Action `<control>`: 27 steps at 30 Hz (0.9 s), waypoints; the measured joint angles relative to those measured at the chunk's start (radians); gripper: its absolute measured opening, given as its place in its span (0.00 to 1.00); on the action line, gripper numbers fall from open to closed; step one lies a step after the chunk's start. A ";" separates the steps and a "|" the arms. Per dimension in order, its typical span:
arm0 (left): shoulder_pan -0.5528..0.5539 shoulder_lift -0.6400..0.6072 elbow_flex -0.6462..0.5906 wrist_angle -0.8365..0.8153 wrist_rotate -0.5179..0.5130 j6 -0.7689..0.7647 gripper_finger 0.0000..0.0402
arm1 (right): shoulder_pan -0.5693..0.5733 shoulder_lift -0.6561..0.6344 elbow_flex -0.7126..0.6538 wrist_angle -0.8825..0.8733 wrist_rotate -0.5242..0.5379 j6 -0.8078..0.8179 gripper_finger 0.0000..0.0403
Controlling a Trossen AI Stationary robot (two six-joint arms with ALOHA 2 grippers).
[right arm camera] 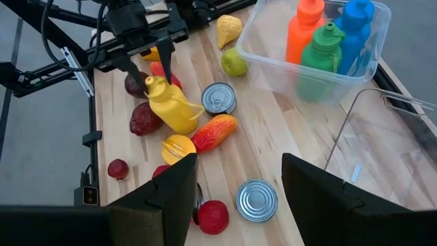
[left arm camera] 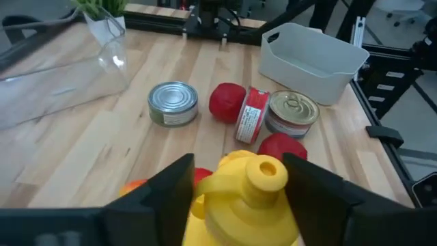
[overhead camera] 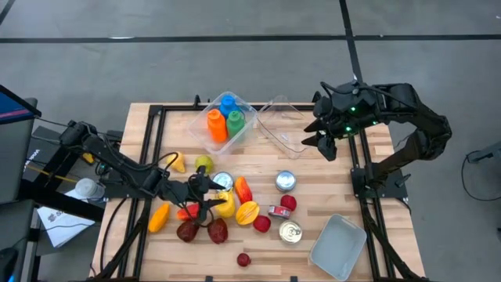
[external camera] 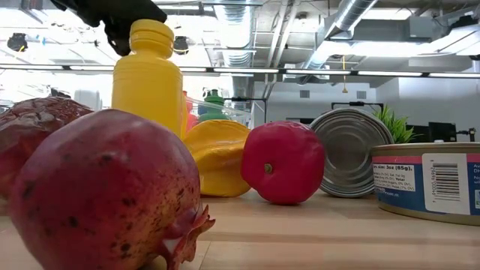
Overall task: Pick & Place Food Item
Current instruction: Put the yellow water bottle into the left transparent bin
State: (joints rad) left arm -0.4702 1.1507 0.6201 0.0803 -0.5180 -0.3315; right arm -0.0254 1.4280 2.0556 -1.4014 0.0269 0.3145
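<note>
A yellow bottle (overhead camera: 225,205) stands upright on its base among the fruit, tall in the low view (external camera: 148,82). My left gripper (overhead camera: 205,193) is open. Its two fingers stand on either side of the bottle's cap and neck (left arm camera: 265,171), and a gap shows on both sides. The right wrist view shows them at the cap (right arm camera: 154,85) too. My right gripper (overhead camera: 322,137) is open and waits above the clear lid (overhead camera: 282,125) at the table's far right, holding nothing.
A clear bin (overhead camera: 249,117) at the far edge holds orange, blue and green bottles. Around the yellow bottle lie two pomegranates (overhead camera: 188,231), a star fruit (overhead camera: 247,212), a mango (overhead camera: 243,189), red fruits and several cans (overhead camera: 285,182). A pale empty bin (overhead camera: 338,247) sits near-right.
</note>
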 joint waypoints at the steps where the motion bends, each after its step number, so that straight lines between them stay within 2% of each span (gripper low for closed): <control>1: 0.000 0.000 0.000 0.001 -0.004 0.007 0.44 | 0.000 0.000 0.000 0.000 0.000 0.000 0.51; 6: 0.000 -0.001 0.000 0.003 -0.026 0.015 0.28 | 0.000 0.000 0.000 -0.001 0.000 0.000 0.51; 12: 0.001 0.001 -0.002 0.044 -0.052 0.013 0.17 | 0.000 0.000 0.000 -0.002 0.000 -0.006 0.51; 18: 0.001 0.001 -0.001 0.181 -0.073 0.013 0.15 | 0.000 -0.021 -0.002 0.000 0.000 -0.041 0.51; 27: 0.031 0.001 0.073 0.186 -0.080 0.013 0.15 | 0.000 -0.095 0.000 0.013 0.007 -0.053 0.51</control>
State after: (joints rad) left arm -0.4395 1.1518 0.6935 0.2662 -0.5983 -0.3187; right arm -0.0254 1.3326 2.0553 -1.3880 0.0336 0.2619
